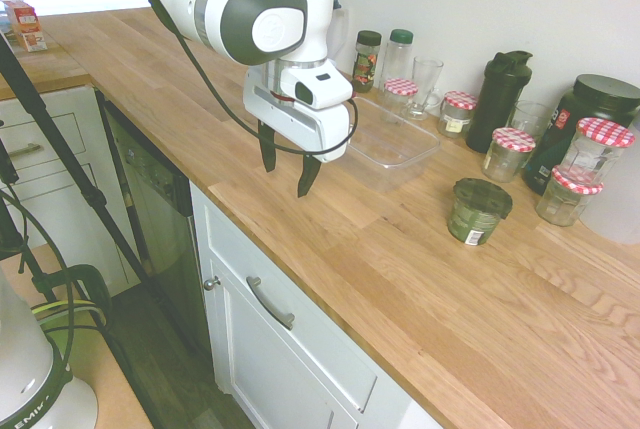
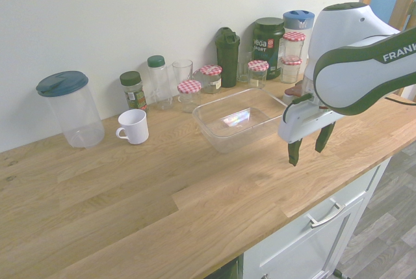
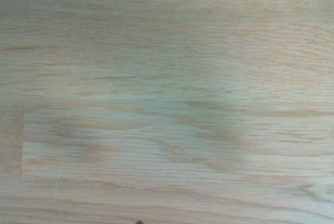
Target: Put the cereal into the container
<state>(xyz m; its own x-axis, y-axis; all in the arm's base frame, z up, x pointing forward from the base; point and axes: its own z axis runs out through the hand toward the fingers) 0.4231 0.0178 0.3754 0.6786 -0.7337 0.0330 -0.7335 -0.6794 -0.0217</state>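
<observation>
Nothing is held yet, so this looks like the very first step: going to get the cereal (image 1: 478, 211). The gripper (image 1: 287, 171) hangs in the air above bare tabletop (image 1: 420, 299), pointing down. Its two fingers (image 1: 267, 147) are spread apart with only air between them.

The cereal jar stands upright on the tabletop with its dark green lid on. It is well apart from the gripper, on the far side of the tray (image 1: 388, 144). The tray is clear and nothing is in it. It sits between the gripper and the row of jars by the wall.

Next, I think the arm must move across to the jar, come down over it, and close the fingers around it. The jar is squat and round, so the fingers likely need to stay wide.

From the second outside camera the arm covers the spot where the jar should be, so I cannot see it there. The wrist camera shows only blurry wood grain. The small white label on the jar is too small to read.
</observation>
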